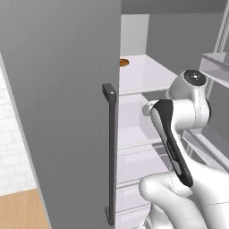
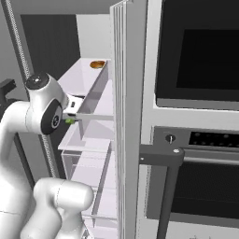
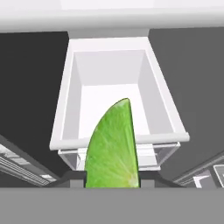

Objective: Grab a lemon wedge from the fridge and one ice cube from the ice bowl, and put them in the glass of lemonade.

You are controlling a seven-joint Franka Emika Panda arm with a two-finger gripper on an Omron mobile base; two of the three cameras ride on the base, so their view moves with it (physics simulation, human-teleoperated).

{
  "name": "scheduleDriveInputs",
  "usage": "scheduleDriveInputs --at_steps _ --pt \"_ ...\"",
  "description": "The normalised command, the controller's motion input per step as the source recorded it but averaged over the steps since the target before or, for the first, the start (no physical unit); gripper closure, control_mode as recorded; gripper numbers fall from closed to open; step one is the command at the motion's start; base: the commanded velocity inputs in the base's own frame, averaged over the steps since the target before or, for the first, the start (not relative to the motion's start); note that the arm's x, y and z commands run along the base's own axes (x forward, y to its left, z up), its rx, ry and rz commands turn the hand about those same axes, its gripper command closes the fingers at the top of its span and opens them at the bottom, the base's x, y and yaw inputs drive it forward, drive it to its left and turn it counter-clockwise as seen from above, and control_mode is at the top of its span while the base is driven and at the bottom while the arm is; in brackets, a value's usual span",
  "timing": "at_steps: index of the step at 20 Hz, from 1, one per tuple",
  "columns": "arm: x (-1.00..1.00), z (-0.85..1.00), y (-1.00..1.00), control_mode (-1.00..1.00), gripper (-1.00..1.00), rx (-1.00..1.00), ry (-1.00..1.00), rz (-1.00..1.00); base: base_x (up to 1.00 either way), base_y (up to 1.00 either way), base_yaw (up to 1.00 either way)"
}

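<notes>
1. Between the two fridge (image 1: 67, 112) doors, the white arm (image 1: 181, 134) reaches into the open white interior.
2. Left door: grey, with a long dark vertical handle (image 1: 110, 154), standing in the foreground of the left base view.
3. Right door: seen edge-on in the right base view, with a clear bin (image 2: 95, 100) mounted on its inner face.
4. Lemon wedge (image 3: 113, 146): yellow-green, pointed tip uppermost in the hand view, gripped at its lower end by the jaws, which are drawn in narrow around it; the fingers are largely hidden behind the fruit.
5. Same wedge in the right base view: a small green spot (image 2: 70, 121) at the hand, close beside the door bin.
6. White open-topped drawer (image 3: 72, 109): lies beyond the wedge in the hand view, with dark surfaces to either side of it.
7. Upper shelf (image 1: 147, 71): white, carrying a small flat brown round thing (image 2: 97, 64) near its back.
8. Oven column (image 2: 196, 116): black-fronted, standing right of the fridge.
</notes>
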Motion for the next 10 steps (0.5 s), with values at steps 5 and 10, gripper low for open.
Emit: scheduleDriveInputs --at_steps 5,10 --pt "-0.19 -0.04 0.0 -1.0 1.0 0.0 0.02 0.0 0.0 0.0 0.0" --pt "-0.09 0.0 0.0 1.0 1.0 0.0 0.0 0.0 -0.16 0.0 0.0"
